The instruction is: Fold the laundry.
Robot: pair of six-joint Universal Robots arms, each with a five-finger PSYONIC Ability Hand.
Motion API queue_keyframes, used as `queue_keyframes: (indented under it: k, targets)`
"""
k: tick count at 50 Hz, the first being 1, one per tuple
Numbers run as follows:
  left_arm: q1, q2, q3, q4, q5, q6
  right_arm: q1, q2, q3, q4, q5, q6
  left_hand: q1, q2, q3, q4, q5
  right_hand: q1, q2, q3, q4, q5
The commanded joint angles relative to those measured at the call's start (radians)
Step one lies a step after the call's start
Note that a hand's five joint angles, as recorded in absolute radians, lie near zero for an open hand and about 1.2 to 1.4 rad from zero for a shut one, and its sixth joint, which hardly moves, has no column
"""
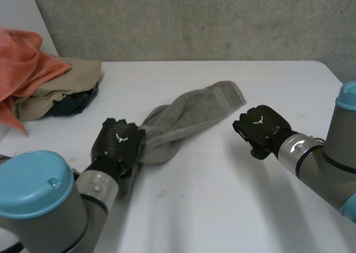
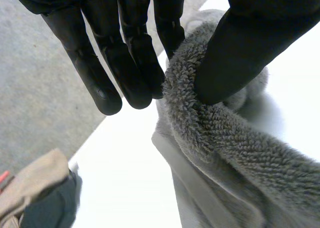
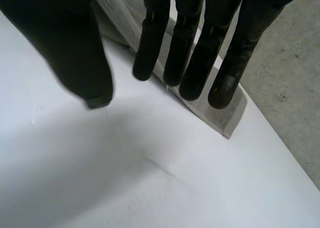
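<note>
A grey towel [image 1: 194, 117] lies bunched in a long strip across the middle of the white table [image 1: 222, 208]. My left hand [image 1: 118, 144] is at the strip's near left end. In the left wrist view the thumb presses a thick fold of the towel [image 2: 225, 138] against the fingers [image 2: 125, 62], so that hand is shut on it. My right hand [image 1: 261, 128] hovers just right of the towel's far end, apart from it. Its fingers [image 3: 195, 47] are straight, the thumb stands off, and nothing is between them. The towel's flat corner [image 3: 225, 118] lies on the table beyond the fingertips.
A pile of laundry sits at the table's back left: an orange cloth [image 1: 25, 64], a beige cloth [image 1: 67, 83] and a dark one [image 1: 75, 104] beneath. A grey wall runs behind the table. The beige cloth [image 2: 30, 183] also lies beyond my left hand.
</note>
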Motion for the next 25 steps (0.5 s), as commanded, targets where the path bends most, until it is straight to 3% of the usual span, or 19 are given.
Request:
queue_keyframes:
  k: [1,3,8,12,17,25]
  targets:
    - [-0.001,0.114,0.006,-0.167,0.011,-0.004,-0.008,-0.004,-0.003,-0.041,0.009,0.006,-0.382,-0.465,-0.464,-0.47,-0.4,0.049,-0.069,-0.082,-0.082,-0.091]
    - [0.005,0.131,0.018,-0.181,0.011,-0.003,-0.008,-0.002,-0.003,-0.041,0.009,0.006,-0.607,-0.691,-0.689,-0.696,-0.626,0.022,-0.095,-0.108,-0.109,-0.117]
    - [0.065,0.157,0.08,-0.183,0.017,-0.007,-0.006,0.001,-0.001,-0.042,0.006,0.023,-0.676,-0.759,-0.758,-0.764,-0.694,0.013,-0.104,-0.117,-0.118,-0.126]
    - [0.14,0.149,0.12,-0.19,0.095,-0.007,0.0,0.009,-0.001,-0.042,0.004,0.056,-0.661,-0.744,-0.743,-0.749,-0.679,0.013,-0.104,-0.117,-0.118,-0.126]
    - [0.229,0.125,0.15,-0.227,0.296,-0.041,0.001,0.018,0.006,-0.042,0.004,0.067,-0.597,-0.68,-0.679,-0.685,-0.615,0.013,-0.104,-0.117,-0.118,-0.126]
    - [0.261,0.046,0.175,-0.4,0.33,-0.178,-0.003,0.032,0.01,-0.044,0.004,0.069,-0.441,-0.524,-0.523,-0.529,-0.459,0.013,-0.104,-0.117,-0.118,-0.126]
